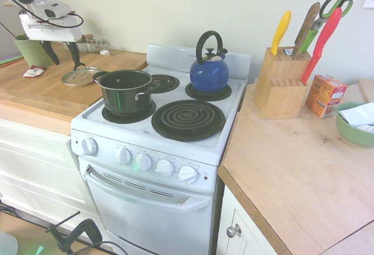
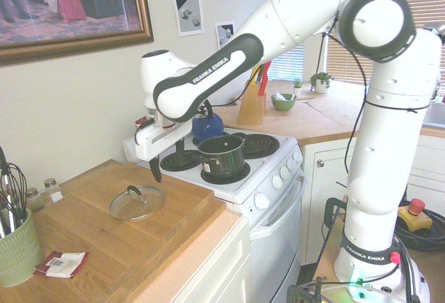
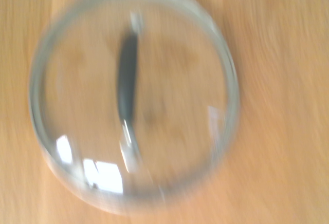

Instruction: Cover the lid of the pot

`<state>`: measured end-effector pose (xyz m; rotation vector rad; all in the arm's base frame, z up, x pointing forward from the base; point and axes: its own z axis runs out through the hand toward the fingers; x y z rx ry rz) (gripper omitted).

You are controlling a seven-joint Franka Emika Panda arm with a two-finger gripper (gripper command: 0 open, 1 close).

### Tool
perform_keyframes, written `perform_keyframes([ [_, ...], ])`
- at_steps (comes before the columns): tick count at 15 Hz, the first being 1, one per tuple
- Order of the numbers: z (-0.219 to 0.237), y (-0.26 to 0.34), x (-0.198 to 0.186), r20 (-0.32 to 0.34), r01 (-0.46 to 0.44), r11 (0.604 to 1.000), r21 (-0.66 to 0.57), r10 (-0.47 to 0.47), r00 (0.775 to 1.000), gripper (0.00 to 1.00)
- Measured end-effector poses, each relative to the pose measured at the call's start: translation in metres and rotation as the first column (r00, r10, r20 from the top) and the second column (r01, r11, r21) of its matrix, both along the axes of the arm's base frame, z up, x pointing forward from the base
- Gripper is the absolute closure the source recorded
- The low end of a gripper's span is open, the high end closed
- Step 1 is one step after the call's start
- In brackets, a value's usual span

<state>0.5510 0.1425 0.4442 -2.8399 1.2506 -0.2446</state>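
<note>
Task barely started. Lid (image 2: 135,202) lies flat on the wooden table (image 2: 97,247), knob up, near the table's middle and well apart from the pot (image 1: 124,90). Pot sits open on the stove's (image 1: 158,126) front burner nearest the table, nothing in it as far as I can see. Nothing grasped yet.

Tool (image 2: 169,164) hangs pointing down, fingers spread wide and empty, above the table's stove-side edge, near the lid but not over its knob in the second exterior view. In the first exterior view the tool (image 1: 62,54) appears just above the lid (image 1: 80,76). Wrist view is blurred but shows the whole lid (image 3: 132,98) with its dark handle roughly centred, but the tool is still off to the stove side of the knob.

Left to do, by my read: move over and drop onto the knob, pinch it, lift, carry across to the pot, set it on the rim.

Room: table around the lid is bare wood on all sides; green cup with whisks (image 2: 15,237) and a small packet (image 2: 64,263) sit at the far corner, jars (image 2: 43,193) by the wall, all well apart. Carry path crosses the table edge to the stove. Blue kettle (image 1: 209,71) on the back burner is behind the pot, clear of the path. Pot handles stick out sideways, minor snag risk when lowering.
</note>
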Motion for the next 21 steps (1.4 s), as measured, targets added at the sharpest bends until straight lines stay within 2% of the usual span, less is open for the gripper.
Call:
perform_keyframes([
  [2, -0.009, 0.009, 0.029, 0.008, 0.050, 0.999, 0.015, -0.050, 0.999, 0.00],
  [5, -0.028, 0.021, 0.058, -0.003, 0.072, 0.997, 0.030, -0.072, 0.997, 0.00],
  [10, -0.056, 0.036, 0.076, -0.028, 0.081, 0.996, 0.023, -0.080, 0.996, 0.00],
  [11, -0.061, 0.036, 0.077, -0.035, 0.081, 0.997, 0.019, -0.080, 0.996, 1.00],
  [15, -0.074, 0.042, 0.076, -0.050, 0.072, 0.997, 0.013, -0.071, 0.996, 1.00],
  [21, -0.073, 0.037, 0.080, -0.030, 0.065, 0.998, 0.012, -0.065, 0.997, 1.00],
])
